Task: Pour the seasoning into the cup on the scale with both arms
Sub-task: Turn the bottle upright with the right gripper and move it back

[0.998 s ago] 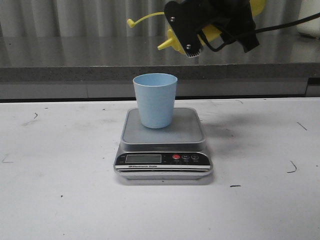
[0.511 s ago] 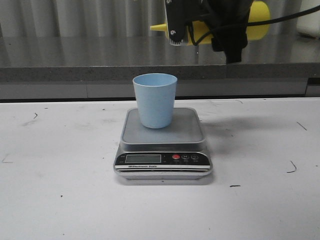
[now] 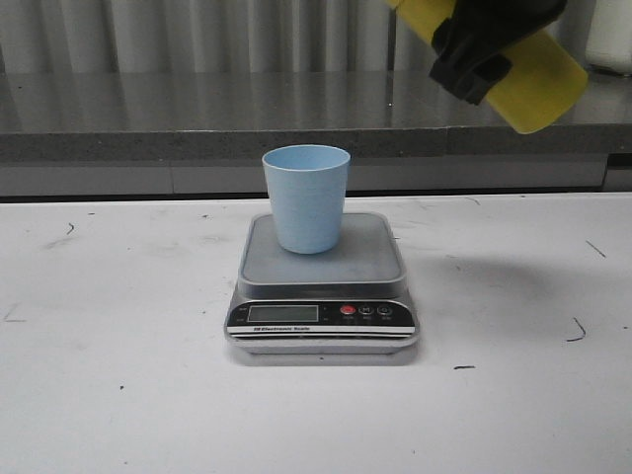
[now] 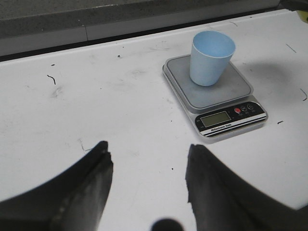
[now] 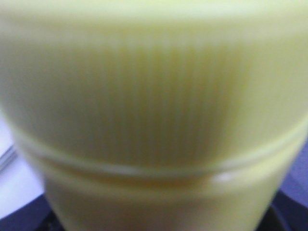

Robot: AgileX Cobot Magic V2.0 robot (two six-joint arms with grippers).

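Seasoning (image 3: 538,84) held tilted, base lowest, up and right of cup (image 3: 306,197) on scale (image 3: 321,286), clamped by right gripper (image 3: 484,44); nozzle out of frame.

Left wrist: left gripper (image 4: 147,180) spread wide, empty, well short of scale.

Right wrist: yellow wall filling view.

Risk: spill beside cup if tipped while off-centre.

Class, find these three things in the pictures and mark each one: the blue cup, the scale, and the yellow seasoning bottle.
blue cup (image 3: 306,202), front view, on its outer wall.
scale (image 3: 323,317), front view, on its black front panel.
yellow seasoning bottle (image 3: 538,84), front view, on its body near the base.
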